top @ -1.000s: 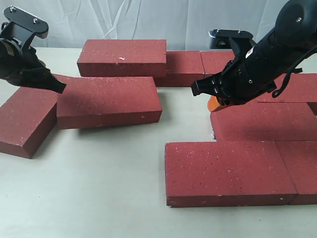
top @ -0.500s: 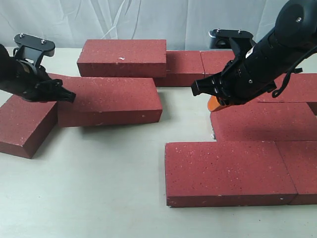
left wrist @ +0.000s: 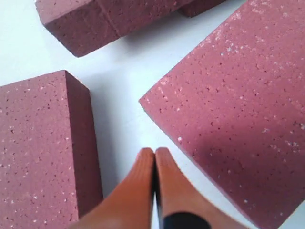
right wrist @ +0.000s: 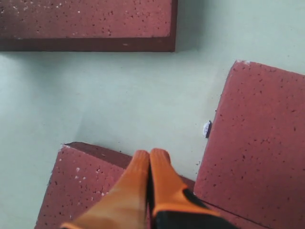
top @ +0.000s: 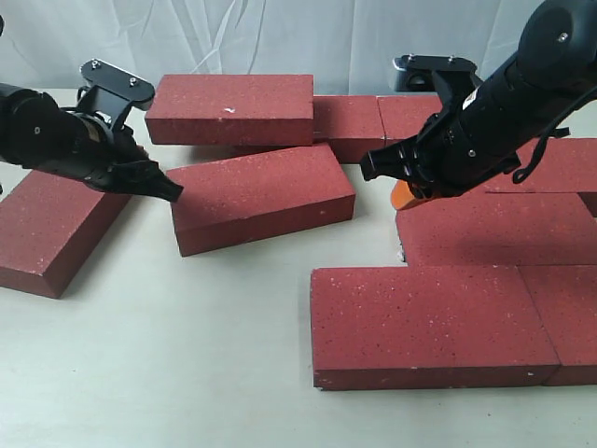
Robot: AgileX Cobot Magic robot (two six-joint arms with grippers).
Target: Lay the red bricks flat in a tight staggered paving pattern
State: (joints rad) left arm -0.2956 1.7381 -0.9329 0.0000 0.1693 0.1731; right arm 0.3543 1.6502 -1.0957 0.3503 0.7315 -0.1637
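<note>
The left pincer, fingers pressed together and gripping nothing, sits at the 9 o'clock end of the loose brick. Since the earlier frames this pincer has travelled toward 3 o'clock. The brick has slid with it and turned, its 3 o'clock end swinging toward 12. It now lies flat on the surface, apart from the outer brick. The right pincer, likewise pressed together, has not moved from the 9 o'clock edge of the paved group.

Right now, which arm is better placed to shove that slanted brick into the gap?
Likely left: the left pincer, shut, sits at the end of the slanted brick; the right pincer hovers apart, by the laid bricks.
</note>
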